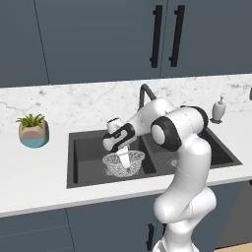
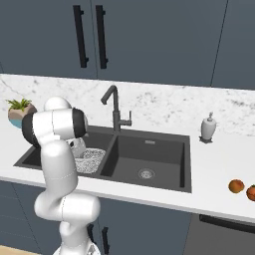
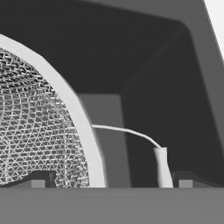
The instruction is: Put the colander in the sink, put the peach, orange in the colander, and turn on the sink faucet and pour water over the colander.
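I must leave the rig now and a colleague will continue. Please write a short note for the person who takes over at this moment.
Gripper: open, low in the left basin, jaws on either side of the colander's rim, not closed on it.
Colander: on the floor of the left basin of the sink, empty.
Peach and orange: on the counter right of the sink, close together.
Sink faucet: behind the divider, no water running.
Done: colander in the sink.
Left: lift the arm clear, bring both fruits into the colander, turn on the faucet so water pours over it.
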